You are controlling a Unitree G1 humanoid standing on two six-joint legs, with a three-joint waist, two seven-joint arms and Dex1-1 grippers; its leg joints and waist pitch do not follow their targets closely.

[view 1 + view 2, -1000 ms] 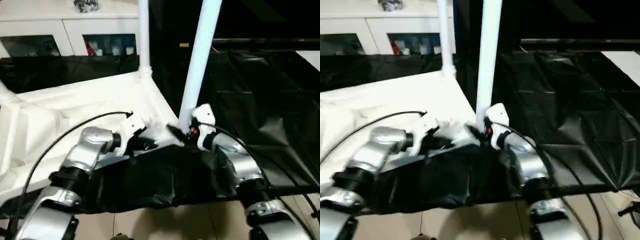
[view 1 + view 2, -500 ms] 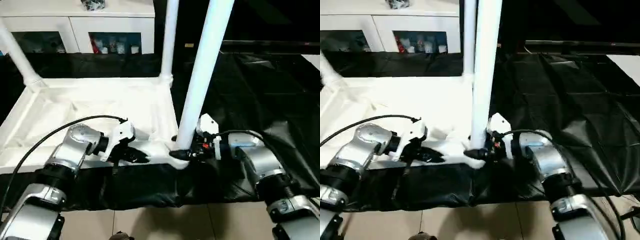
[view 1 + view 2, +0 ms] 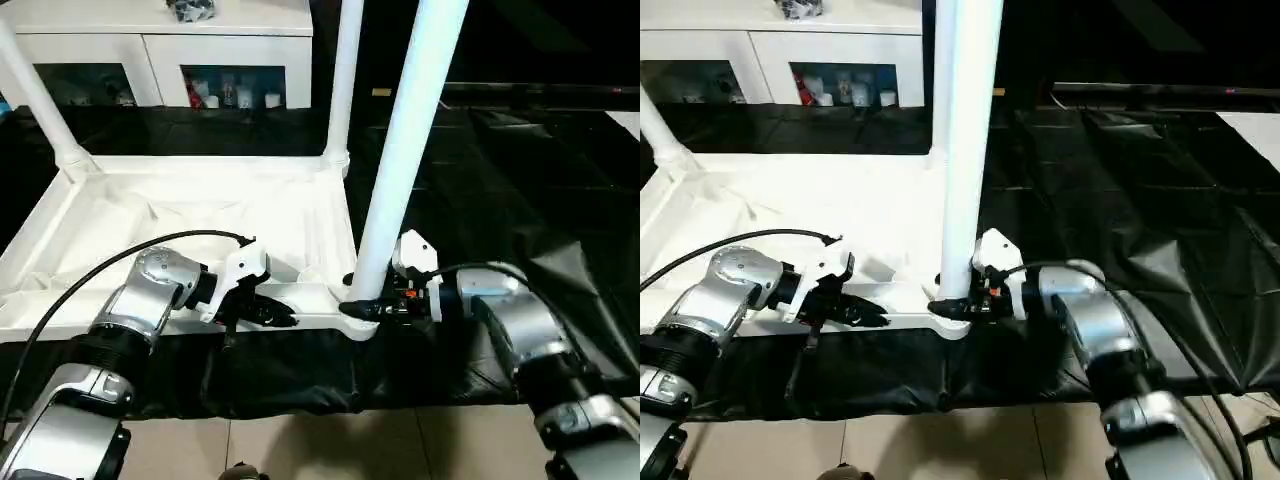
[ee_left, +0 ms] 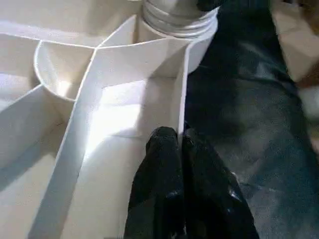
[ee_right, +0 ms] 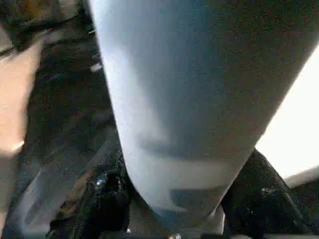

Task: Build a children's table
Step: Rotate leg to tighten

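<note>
The tabletop [image 3: 190, 225] lies upside down on the black-draped surface [image 3: 520, 190], ribs up, with legs rising from its corners. The near leg [image 3: 400, 170] stands in the corner socket [image 3: 355, 318] closest to the robot, on its right side, its long axis running nearly straight up and leaning slightly away to the right.

That leg is what the next move turns on. The right pincer [image 3: 365, 305] reaches in level from the right and meets the leg at its very foot, just above the socket; in the right wrist view its fingers [image 5: 107, 199] stand one on each side of the tube, straddling it. Whether they are pressing on the tube or just bracketing it cannot be told. So the leg sits between the jaws, with its axis crossing the pincer's reach at about a right angle.

The left pincer [image 3: 275, 312] is closed, fingers together, with the tabletop's thin edge wall between them. It rests at the tabletop's near edge wall, just left of the same socket, tips pointing toward it.

The right arm is the nearer one to the leg; the left looks placed to steady the tabletop. Any seating push would have to run down along the leg into the socket, I judge.
</note>
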